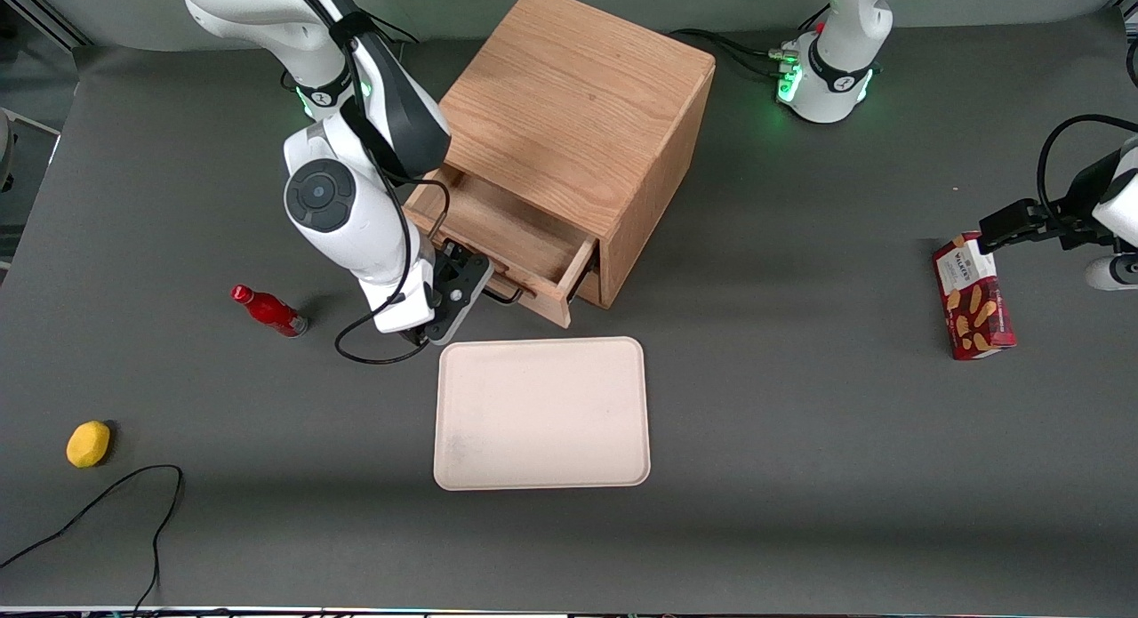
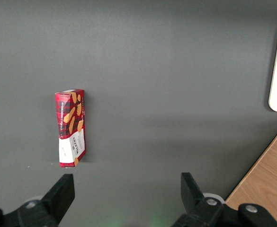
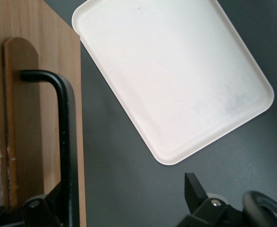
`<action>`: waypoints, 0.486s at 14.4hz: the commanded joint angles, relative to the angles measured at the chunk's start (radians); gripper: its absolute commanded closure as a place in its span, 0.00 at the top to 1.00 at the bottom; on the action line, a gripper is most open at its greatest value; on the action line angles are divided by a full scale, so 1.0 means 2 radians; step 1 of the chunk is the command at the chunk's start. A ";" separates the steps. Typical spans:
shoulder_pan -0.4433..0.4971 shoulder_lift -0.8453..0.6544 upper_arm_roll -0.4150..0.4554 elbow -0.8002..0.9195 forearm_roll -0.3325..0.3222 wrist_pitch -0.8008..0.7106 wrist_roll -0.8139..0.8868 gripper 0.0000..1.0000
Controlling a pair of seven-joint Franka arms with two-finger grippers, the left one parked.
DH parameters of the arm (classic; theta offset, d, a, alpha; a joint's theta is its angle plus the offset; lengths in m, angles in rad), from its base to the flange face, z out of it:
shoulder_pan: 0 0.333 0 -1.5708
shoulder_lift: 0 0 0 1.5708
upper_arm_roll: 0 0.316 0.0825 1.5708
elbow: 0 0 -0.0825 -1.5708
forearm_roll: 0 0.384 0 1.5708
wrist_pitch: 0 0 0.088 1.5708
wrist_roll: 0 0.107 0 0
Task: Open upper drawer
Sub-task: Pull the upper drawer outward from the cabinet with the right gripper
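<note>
The gripper [image 1: 449, 291] hangs at the front of the upper drawer [image 1: 498, 236], its fingers [image 3: 195, 191] spread wide and released, gripping nothing. In the right wrist view one finger sits tight against the drawer's black wire handle [image 3: 65, 142], while the other stands apart over bare grey surface [image 1: 800, 422]; whether the near finger actually touches the bar cannot be told. The drawer is pulled well out of the wooden cabinet [image 1: 569, 129], its shallow oak interior exposed, the handle running along its front face just beside the fingers. The cabinet stands near the middle of the surface, close to the edge farthest from the front camera and turned at an angle to it.

Directly in front of the open drawer, nearer the front camera, a cream tray [image 1: 542, 413] lies flat, one corner close beneath the gripper but apart from the drawer front. A small red bottle [image 1: 268, 310] lies on its side toward the working arm's end of the surface, beside the arm. Nearer the front edge at that same end rests a yellow lemon-like object [image 1: 88, 444], with a loose black cable [image 1: 133, 511] curling by it. A red biscuit box [image 1: 973, 296] lies toward the parked arm's end, well apart from the cabinet.
</note>
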 commanded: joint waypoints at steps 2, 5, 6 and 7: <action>-0.008 0.013 0.000 0.021 0.002 -0.006 -0.020 1.00; -0.014 0.021 0.000 0.030 0.002 -0.006 -0.030 1.00; -0.017 0.025 0.000 0.036 0.002 -0.006 -0.030 1.00; -0.019 0.028 0.000 0.040 0.002 -0.007 -0.030 1.00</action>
